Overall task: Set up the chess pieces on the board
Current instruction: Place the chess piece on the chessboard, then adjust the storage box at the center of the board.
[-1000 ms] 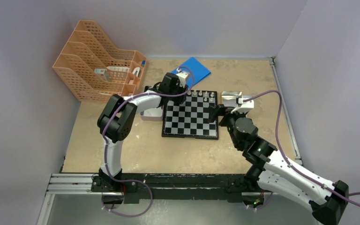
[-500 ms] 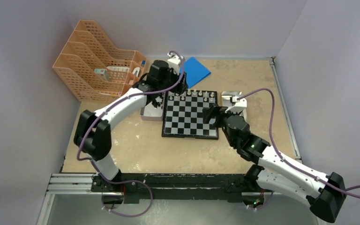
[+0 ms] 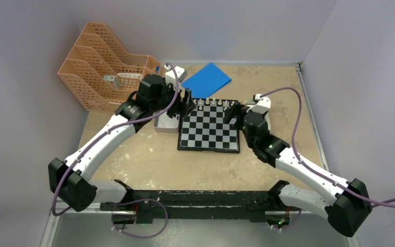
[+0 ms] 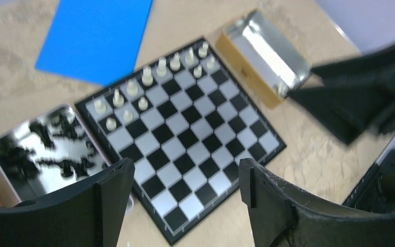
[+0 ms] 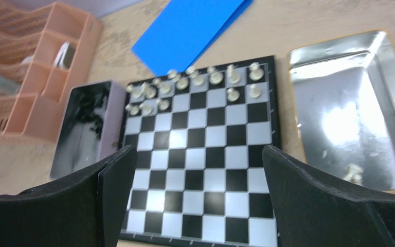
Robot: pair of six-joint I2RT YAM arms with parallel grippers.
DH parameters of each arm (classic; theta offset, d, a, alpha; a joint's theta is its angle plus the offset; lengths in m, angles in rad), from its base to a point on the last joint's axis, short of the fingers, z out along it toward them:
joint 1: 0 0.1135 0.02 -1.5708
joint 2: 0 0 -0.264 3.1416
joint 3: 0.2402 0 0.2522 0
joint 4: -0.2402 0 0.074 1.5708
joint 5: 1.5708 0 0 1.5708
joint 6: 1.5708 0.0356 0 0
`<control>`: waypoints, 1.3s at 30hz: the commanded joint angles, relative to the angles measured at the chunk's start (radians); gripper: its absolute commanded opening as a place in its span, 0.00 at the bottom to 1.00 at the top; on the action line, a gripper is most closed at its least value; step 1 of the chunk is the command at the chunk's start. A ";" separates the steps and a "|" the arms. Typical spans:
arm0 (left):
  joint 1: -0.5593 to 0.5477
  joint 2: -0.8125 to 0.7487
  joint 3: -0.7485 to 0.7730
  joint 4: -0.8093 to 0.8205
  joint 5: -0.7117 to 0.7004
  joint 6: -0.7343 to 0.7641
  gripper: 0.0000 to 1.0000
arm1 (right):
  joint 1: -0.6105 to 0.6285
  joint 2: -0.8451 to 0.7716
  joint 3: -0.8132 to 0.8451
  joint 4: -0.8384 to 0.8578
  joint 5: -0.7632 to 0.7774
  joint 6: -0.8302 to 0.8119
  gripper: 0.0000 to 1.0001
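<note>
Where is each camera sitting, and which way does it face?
Top external: fixed above, behind the bases, looking down; left arm and right arm reach to the board.
Left wrist: over the board's left side, looking across it to the silver tin; own open jaws at bottom.
Right wrist: above the board's near right, facing the far side; own open jaws at bottom.
Shared: both wrist views show board, white pieces, blue sheet.

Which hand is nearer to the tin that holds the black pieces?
Left. The left hand hangs just past the tin's far right corner, by the far left corner of the board. The right hand is across the board, at its far right side.
</note>
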 commanded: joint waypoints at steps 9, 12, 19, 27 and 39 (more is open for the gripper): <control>0.010 -0.254 -0.277 -0.063 0.029 0.009 0.91 | -0.383 0.145 0.027 0.009 -0.236 0.061 0.50; 0.012 -0.253 -0.297 -0.086 0.039 0.007 1.00 | -0.444 0.193 0.027 -0.002 -0.251 0.122 0.44; 0.010 -0.265 -0.353 -0.086 0.009 0.021 1.00 | -0.495 0.252 0.032 -0.070 -0.242 0.356 0.47; 0.010 -0.289 -0.366 -0.075 0.019 0.027 0.99 | -0.541 0.373 0.109 -0.226 -0.240 0.430 0.51; 0.011 -0.288 -0.368 -0.073 0.040 0.030 0.96 | -0.543 0.384 0.251 -0.532 -0.049 0.617 0.50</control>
